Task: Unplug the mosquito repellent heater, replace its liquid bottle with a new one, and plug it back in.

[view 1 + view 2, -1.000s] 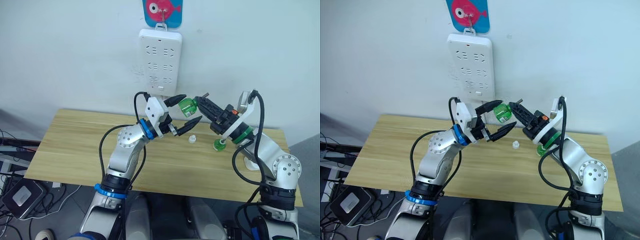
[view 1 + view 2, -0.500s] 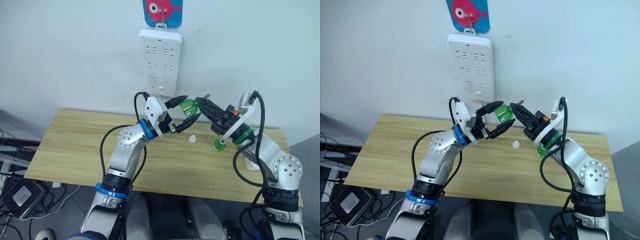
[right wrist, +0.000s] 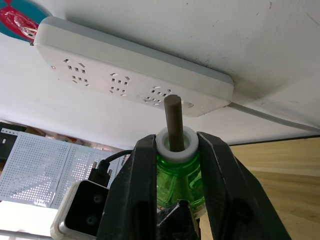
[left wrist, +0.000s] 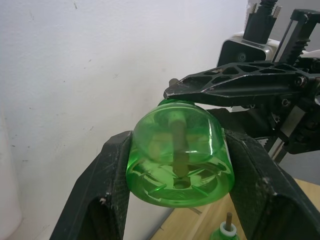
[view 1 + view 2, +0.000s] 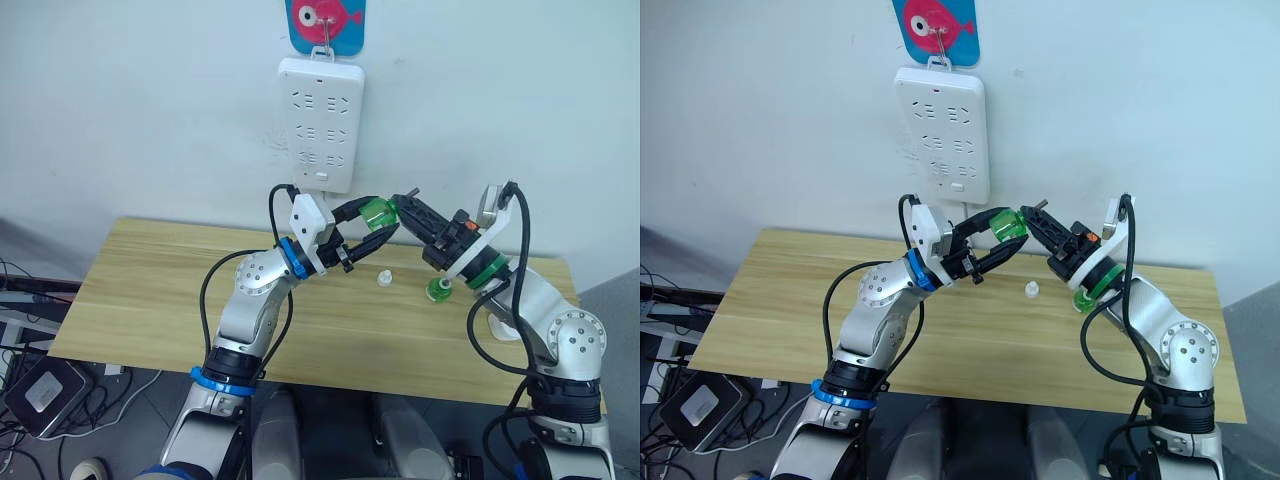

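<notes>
A translucent green bottle (image 5: 375,212) with a white collar and a bare brown wick hangs in the air below the power strip. My right gripper (image 5: 402,208) is shut on its neck (image 3: 176,145). My left gripper (image 5: 378,216) is shut on its round base (image 4: 177,150). A second green bottle (image 5: 437,290) with a bare wick stands on the table under my right wrist. I cannot tell which of the two is the new one. A white rounded piece, probably the heater (image 5: 498,326), lies mostly hidden behind my right forearm.
A small white cap (image 5: 383,278) lies on the wooden table (image 5: 150,290) between the arms. The tall white power strip (image 5: 320,125) hangs on the wall just above the grippers, its cable running down behind them. The table's left half is bare.
My left gripper's fingers stood wide apart around the bottle's base and have closed onto it. The right gripper and the bottle have stayed in place.
</notes>
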Tool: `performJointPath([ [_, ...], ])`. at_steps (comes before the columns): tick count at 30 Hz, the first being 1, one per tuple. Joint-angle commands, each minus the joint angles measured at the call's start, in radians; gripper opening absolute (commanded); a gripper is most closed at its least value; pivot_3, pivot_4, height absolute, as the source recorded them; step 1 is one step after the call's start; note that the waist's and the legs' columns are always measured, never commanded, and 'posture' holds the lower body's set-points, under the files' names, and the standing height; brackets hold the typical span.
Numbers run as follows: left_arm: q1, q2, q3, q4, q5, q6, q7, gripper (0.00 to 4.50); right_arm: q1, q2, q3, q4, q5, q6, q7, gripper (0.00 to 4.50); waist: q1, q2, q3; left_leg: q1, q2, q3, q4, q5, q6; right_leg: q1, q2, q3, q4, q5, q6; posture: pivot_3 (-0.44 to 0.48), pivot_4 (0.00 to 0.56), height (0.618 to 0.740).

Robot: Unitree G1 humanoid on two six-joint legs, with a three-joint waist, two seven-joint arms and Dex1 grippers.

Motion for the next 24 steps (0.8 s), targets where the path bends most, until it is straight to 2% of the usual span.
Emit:
performJointPath([
  [1,-0.015,-0.008,0.009,-0.035,-0.021,0.021,0.015,2.31,-0.003,-0.024,0.005,-0.048,0.018,0.005,0.017,2.43,0.000,0.000,0.000,0.000,0.000,0.000,0.000,0.000,0.000,0.000,0.000,0.000,0.000,0.000,0.000,-0.071,0.281,0.740],
  [4,-0.016,0.002,0.023,-0.057,-0.069,0.122,0.020,2.31,0.022,-0.112,-0.004,-0.055,0.016,0.052,0.033,3.52,0.000,0.000,0.000,0.000,0.000,0.000,0.000,0.000,0.000,0.000,0.000,0.000,0.000,0.000,0.000,-0.078,0.287,0.740],
  [7,-0.015,0.049,0.042,-0.105,-0.176,0.295,-0.021,2.31,0.080,-0.302,-0.060,-0.065,0.041,0.146,0.107,4.47,0.004,0.000,0.000,-0.002,0.000,-0.001,0.000,0.000,0.000,0.000,0.000,-0.001,-0.001,0.000,0.000,-0.083,0.297,0.740],
  [9,-0.016,0.087,0.063,-0.123,-0.255,0.415,-0.047,2.31,0.106,-0.433,-0.101,-0.041,0.044,0.204,0.170,4.47,0.005,0.001,0.001,-0.002,0.000,-0.001,0.000,0.000,0.000,-0.001,0.000,-0.001,-0.001,0.000,0.000,-0.090,0.304,0.740],
  [12,-0.021,0.154,0.108,-0.123,-0.409,0.638,-0.086,2.31,0.120,-0.637,-0.123,0.021,-0.111,0.289,0.350,4.47,0.001,0.001,0.001,-0.002,0.000,-0.001,0.001,0.000,0.000,0.000,0.000,-0.001,-0.001,-0.002,0.004,-0.100,0.307,0.740],
  [14,-0.033,0.193,0.143,-0.111,-0.528,0.799,-0.108,2.31,0.123,-0.758,-0.044,0.081,-0.342,0.276,0.464,4.47,-0.003,0.001,0.001,-0.001,0.000,-0.001,0.001,0.000,0.000,0.000,0.000,0.000,-0.001,-0.003,0.004,-0.104,0.309,0.740],
  [16,-0.048,0.232,0.187,-0.087,-0.676,0.992,-0.127,2.31,0.119,-0.833,0.059,0.132,-0.570,0.202,0.597,4.47,-0.005,0.000,0.001,0.000,0.001,-0.001,0.001,0.000,0.000,0.000,0.001,0.000,-0.001,-0.003,0.005,-0.104,0.309,0.740],
  [18,-0.069,0.251,0.229,-0.041,-0.795,1.145,-0.123,2.31,0.090,-0.872,0.173,0.196,-0.765,0.130,0.713,4.47,-0.009,0.000,0.001,0.000,0.001,-0.001,0.001,0.000,0.000,-0.001,0.001,0.000,-0.001,-0.003,0.005,-0.099,0.310,0.740],
  [20,-0.073,0.269,0.245,-0.002,-0.853,1.242,-0.134,2.31,0.018,-0.859,0.287,0.293,-0.936,0.093,0.773,4.47,-0.016,0.000,0.001,0.000,0.000,0.000,0.001,0.000,0.000,-0.001,0.001,0.000,-0.001,-0.003,0.005,-0.097,0.311,0.740],
  [24,-0.076,0.260,0.275,0.026,-0.939,1.356,-0.105,2.31,-0.090,-0.809,0.381,0.437,-1.117,0.068,0.882,4.47,-0.022,0.000,0.002,0.000,0.000,0.001,0.001,0.000,0.000,-0.001,0.000,0.001,-0.002,-0.003,0.005,-0.084,0.311,0.740],
])
